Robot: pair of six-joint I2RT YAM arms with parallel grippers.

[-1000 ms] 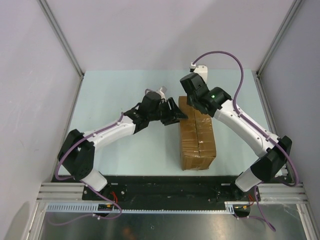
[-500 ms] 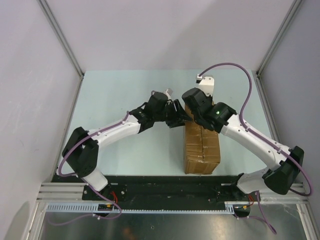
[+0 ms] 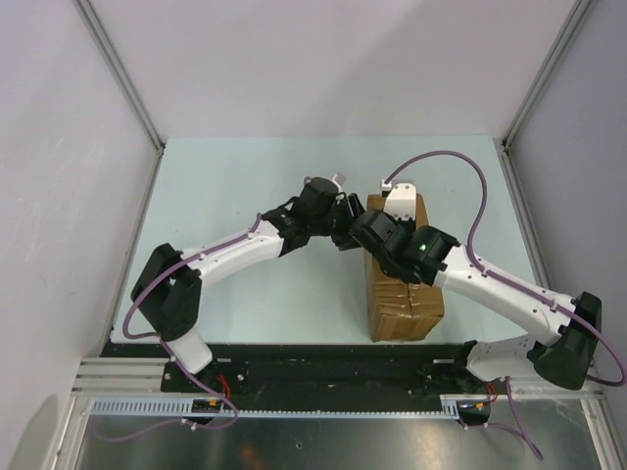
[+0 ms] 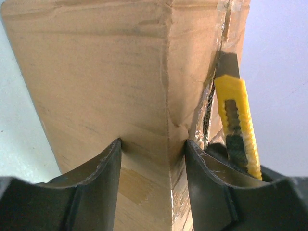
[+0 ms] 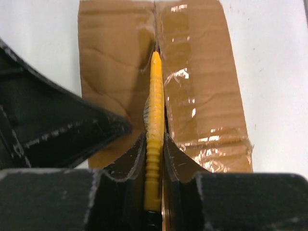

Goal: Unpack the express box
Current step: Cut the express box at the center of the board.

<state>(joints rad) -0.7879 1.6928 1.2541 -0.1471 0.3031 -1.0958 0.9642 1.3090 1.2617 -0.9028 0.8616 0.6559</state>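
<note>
While the express box [image 3: 404, 304] lies lengthwise on the surface [image 3: 245, 176] ahead of the right arm's base, its top flaps are shut and the tape [image 5: 192, 96] across them is glossy and wrinkled.

Right gripper [image 5: 154, 142]: fingers clamped on the handle of a yellow utility knife [image 5: 155, 96], which is held in line with the centre seam [image 5: 155, 19]. The left wrist view shows the grey blade [image 4: 228, 65] set against that seam; its depth cannot be determined.

Left gripper [image 4: 153, 144], just beyond, at the box's left side towards the far end: fingers [image 4: 103, 168] apart, astride the long top edge, tips against the cardboard. Judged to be bracing rather than pinching.

Step in hand, by assessment: slitting the tape along the top seam. Unpacking proper has not begun.

Next move calls for a straight, shallow draw of the blade along the seam, so nothing inside is scored, with the left arm holding the box against sliding. The taped ends will likely need cutting before the flaps can be raised.
</note>
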